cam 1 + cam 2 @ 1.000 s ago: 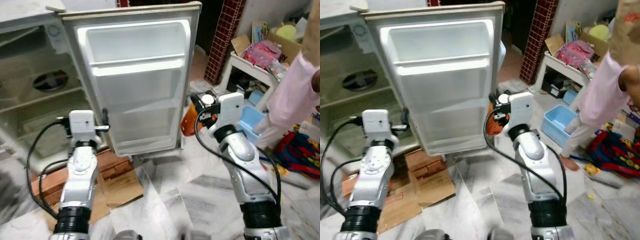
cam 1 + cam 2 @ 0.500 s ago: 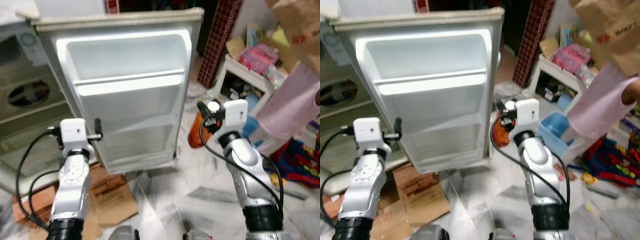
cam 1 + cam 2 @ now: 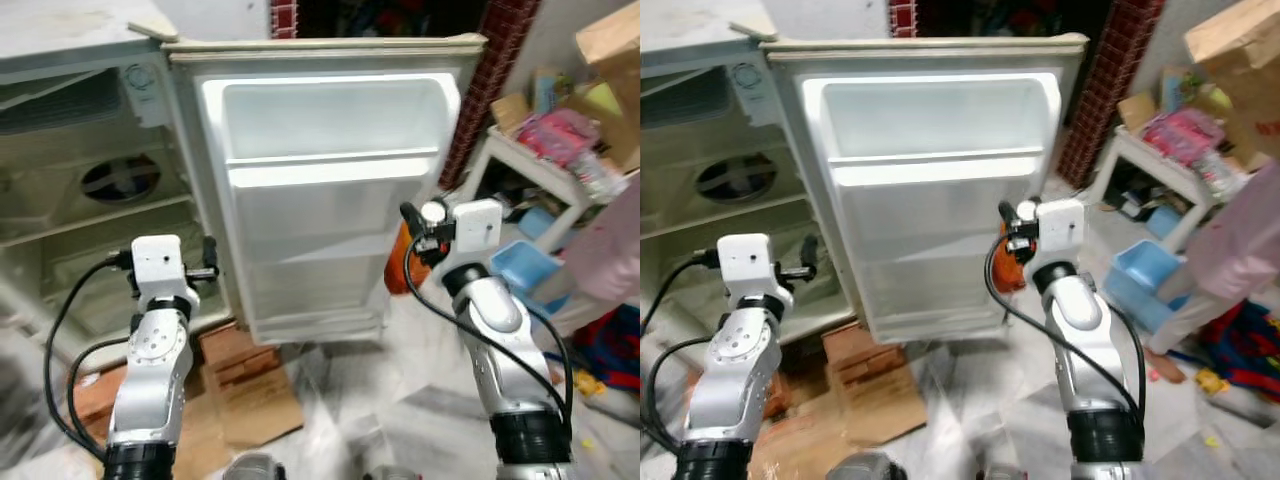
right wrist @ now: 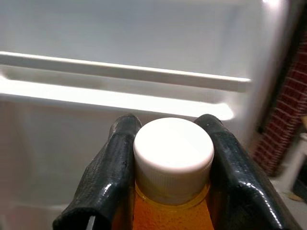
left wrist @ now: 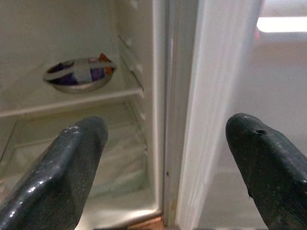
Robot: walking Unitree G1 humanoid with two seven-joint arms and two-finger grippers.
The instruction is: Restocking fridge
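The white fridge stands open, its door swung towards me with bare door shelves. My right gripper is shut on an orange bottle with a white cap, held just off the door's right edge; the fingers clamp the neck under the cap. My left gripper is open, raised before the door's hinge side, nothing between its fingers. Inside the fridge a metal bowl with wrapped items rests on a shelf.
Bricks and flattened cardboard lie on the marble floor under the door. A person in pink stands at the right beside a white table of clutter and a blue tub. A brick pillar rises behind.
The camera has swung, so the fridge interior shows more on the left. The right gripper still holds the bottle by the door's right edge; the left stays open.
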